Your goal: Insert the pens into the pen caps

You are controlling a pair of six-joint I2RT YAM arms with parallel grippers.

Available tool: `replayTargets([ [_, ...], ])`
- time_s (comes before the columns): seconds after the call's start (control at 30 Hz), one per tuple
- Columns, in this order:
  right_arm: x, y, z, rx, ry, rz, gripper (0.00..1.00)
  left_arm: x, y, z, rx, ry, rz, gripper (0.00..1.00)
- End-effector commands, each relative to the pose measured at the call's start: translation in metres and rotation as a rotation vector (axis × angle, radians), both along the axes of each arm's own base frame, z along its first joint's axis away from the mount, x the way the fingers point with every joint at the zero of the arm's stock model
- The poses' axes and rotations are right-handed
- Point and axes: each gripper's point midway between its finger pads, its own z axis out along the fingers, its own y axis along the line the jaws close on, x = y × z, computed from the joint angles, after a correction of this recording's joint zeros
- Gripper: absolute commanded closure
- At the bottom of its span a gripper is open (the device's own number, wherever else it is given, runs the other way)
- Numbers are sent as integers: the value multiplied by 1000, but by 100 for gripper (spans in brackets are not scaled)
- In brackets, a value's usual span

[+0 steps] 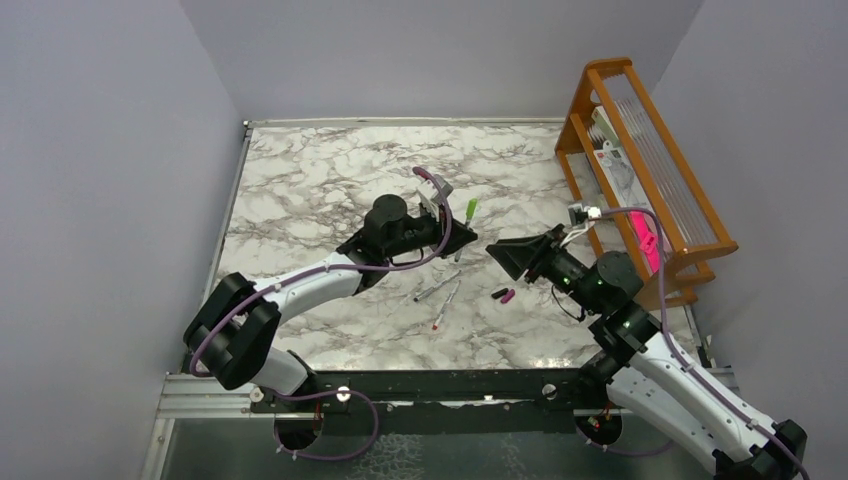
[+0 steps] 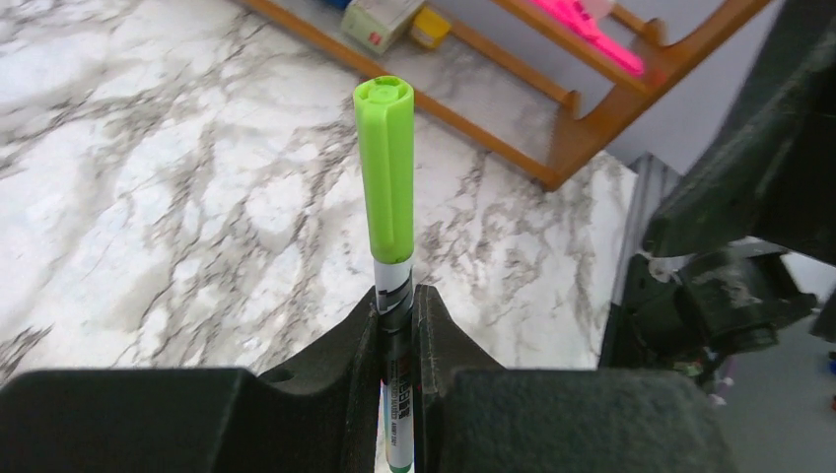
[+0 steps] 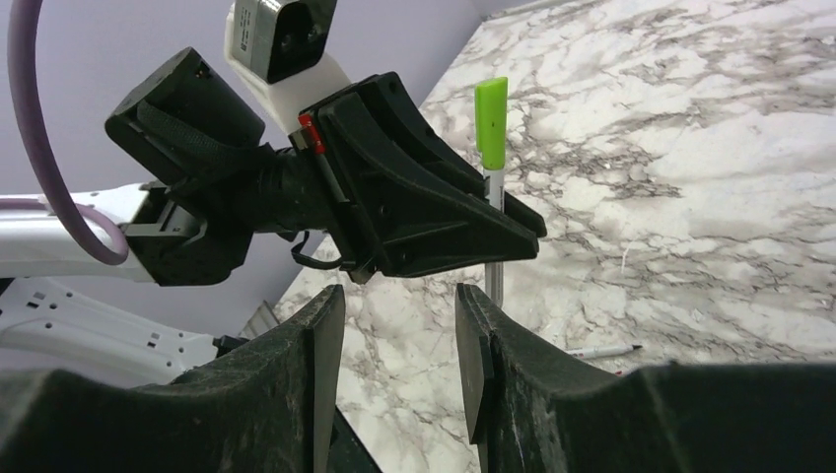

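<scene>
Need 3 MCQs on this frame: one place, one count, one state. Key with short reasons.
1. Where do the black cap and magenta cap lie?
A) on the table, close to the right gripper
B) at the table's far edge
C) at the table's left edge

2. How many pens lie loose on the table?
A) one
B) two
C) three

3. The right gripper is:
A) shut on a pen
B) shut on a cap
C) open, empty

Key:
1 A: the top view shows both caps side by side just below that gripper's tip.
2 B: two lie mid-table; the green-capped pen is clamped in the left gripper.
3 C: the right wrist view shows parted fingers with nothing between them.
</scene>
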Motion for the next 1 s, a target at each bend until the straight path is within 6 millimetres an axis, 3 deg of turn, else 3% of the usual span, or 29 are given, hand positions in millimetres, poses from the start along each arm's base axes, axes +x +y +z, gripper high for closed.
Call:
replayTargets([
  [0.0, 2, -8, -11, -56, 35, -42, 55, 26, 22, -22, 141, -8, 182, 100],
  [0.13, 5, -8, -27, -91, 72, -50, 55, 62, 60, -60, 345, 72, 460, 100],
  [0.27, 7, -5, -44, -117, 105, -43, 55, 80, 89, -90, 499, 157, 607, 100],
  [0.43, 12, 1, -70, -161, 168, -30, 55, 85, 102, -112, 584, 203, 647, 100],
  [0.5, 12, 3, -76, -165, 179, -24, 55, 90, 114, -122, 665, 227, 706, 95],
  [0.63, 13, 4, -82, -168, 186, -21, 55, 98, 136, -150, 830, 286, 816, 86],
  [0.97, 13, 0, -90, -189, 196, -42, 56, 104, 149, -195, 937, 369, 851, 80],
])
